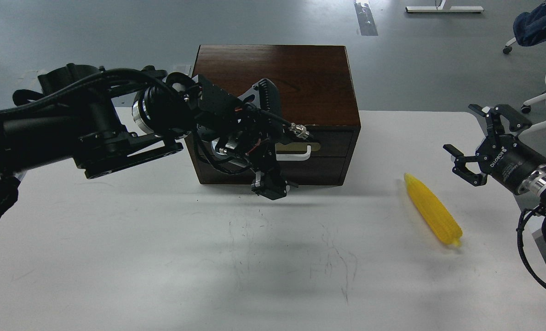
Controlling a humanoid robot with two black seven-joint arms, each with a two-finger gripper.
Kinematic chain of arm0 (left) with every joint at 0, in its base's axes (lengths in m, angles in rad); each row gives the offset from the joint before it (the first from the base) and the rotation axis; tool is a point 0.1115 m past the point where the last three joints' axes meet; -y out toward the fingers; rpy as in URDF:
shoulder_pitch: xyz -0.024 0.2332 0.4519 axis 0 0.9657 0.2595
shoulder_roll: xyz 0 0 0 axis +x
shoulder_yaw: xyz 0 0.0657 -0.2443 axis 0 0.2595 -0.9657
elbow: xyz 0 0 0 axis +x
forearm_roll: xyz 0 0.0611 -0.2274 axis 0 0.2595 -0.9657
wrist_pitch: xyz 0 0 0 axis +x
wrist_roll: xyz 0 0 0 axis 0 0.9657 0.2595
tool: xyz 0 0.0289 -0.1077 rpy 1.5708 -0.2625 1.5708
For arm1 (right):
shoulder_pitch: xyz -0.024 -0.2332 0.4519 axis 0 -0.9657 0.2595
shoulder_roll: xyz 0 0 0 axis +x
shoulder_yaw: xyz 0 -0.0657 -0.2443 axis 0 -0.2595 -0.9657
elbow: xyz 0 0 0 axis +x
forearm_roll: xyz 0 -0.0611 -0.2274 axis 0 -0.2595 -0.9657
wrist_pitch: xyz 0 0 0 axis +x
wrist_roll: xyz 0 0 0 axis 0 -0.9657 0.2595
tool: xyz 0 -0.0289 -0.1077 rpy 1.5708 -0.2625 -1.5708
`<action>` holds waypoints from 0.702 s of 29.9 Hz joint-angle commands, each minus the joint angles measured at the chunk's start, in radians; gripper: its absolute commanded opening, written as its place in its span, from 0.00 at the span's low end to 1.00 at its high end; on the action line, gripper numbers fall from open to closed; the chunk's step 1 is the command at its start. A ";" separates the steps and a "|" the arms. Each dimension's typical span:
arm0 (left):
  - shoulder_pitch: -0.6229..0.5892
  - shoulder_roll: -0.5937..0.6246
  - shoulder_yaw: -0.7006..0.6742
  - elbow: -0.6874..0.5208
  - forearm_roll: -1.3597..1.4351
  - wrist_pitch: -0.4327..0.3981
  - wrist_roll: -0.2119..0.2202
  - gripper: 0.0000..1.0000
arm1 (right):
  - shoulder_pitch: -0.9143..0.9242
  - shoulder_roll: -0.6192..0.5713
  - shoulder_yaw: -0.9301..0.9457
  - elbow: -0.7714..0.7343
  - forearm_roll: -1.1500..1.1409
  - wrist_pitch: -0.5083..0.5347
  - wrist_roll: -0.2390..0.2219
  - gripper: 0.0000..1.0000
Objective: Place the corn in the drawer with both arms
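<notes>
On the white surface (162,257), right of the wooden box, lies the corn (433,208), its pointed end toward the back. It looks like light, hard plastic, and the ribbed rows should give some bite, though a round cob may roll or squirt out. The thick middle, gripped across its width, seems the safest hold. The right gripper (477,147) hovers near it with fingers spread apart, holding nothing. The left gripper (269,181) sits in front of the closed drawer (328,142) by its white handle (300,154); I cannot tell whether its fingers are together.
</notes>
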 commanded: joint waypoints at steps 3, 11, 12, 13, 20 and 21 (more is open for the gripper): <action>0.002 -0.004 0.034 0.029 0.000 0.000 0.000 0.98 | 0.000 0.000 0.000 0.000 0.000 0.000 0.000 1.00; 0.009 -0.001 0.046 0.038 0.000 0.000 0.000 0.98 | 0.000 0.000 0.000 0.000 0.000 0.000 0.000 1.00; 0.009 -0.001 0.046 0.038 0.000 0.000 0.000 0.98 | 0.000 0.000 0.000 0.000 0.000 0.000 0.000 1.00; 0.011 -0.001 0.046 0.038 0.000 0.000 0.000 0.98 | 0.000 0.000 0.000 0.000 0.000 0.000 0.000 1.00; 0.032 0.004 0.048 0.046 0.000 0.000 0.000 0.98 | -0.009 -0.001 0.002 0.000 0.000 0.000 0.000 1.00; 0.032 0.004 0.048 0.046 0.000 0.000 0.000 0.98 | -0.011 -0.001 0.002 0.000 0.000 0.000 0.000 1.00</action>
